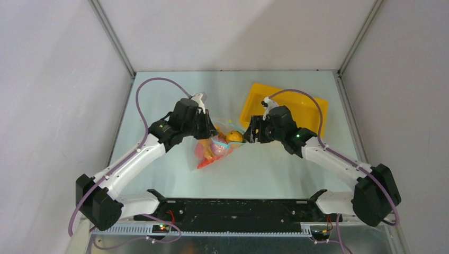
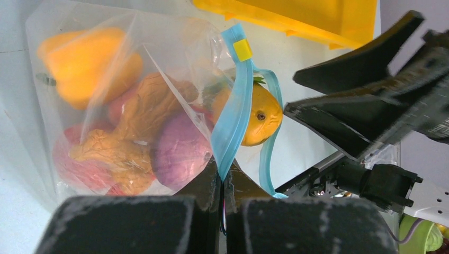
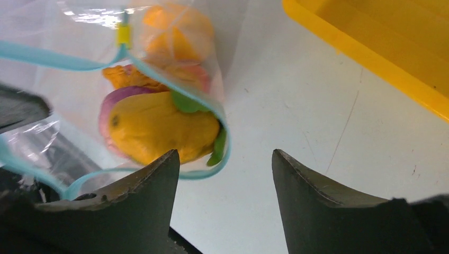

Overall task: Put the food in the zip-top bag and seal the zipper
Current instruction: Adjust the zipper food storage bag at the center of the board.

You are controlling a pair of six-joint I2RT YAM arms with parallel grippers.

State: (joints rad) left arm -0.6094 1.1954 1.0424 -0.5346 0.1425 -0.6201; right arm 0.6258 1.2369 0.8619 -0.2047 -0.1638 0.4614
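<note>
The zip-top bag (image 1: 207, 154) lies between the two arms, and its mouth gapes open. Food shows through the plastic: a yellow-orange fruit (image 2: 87, 61), amber pieces (image 2: 143, 106), a purple-pink onion (image 2: 182, 151) and a pinkish peach (image 2: 79, 164). An orange fruit with a green leaf (image 2: 260, 114) sits right at the mouth, and it also shows in the right wrist view (image 3: 159, 127). My left gripper (image 2: 223, 177) is shut on the teal zipper (image 2: 235, 106), away from its yellow slider (image 2: 242, 49). My right gripper (image 3: 223, 153) is open and empty. It hovers just outside the mouth's zipper loop (image 3: 53, 57).
The yellow tray (image 1: 312, 108) stands at the back right, just behind my right gripper (image 1: 249, 133), and its rim shows in the right wrist view (image 3: 370, 63). My left gripper (image 1: 210, 132) is at the bag's far left side. Grey walls enclose the table.
</note>
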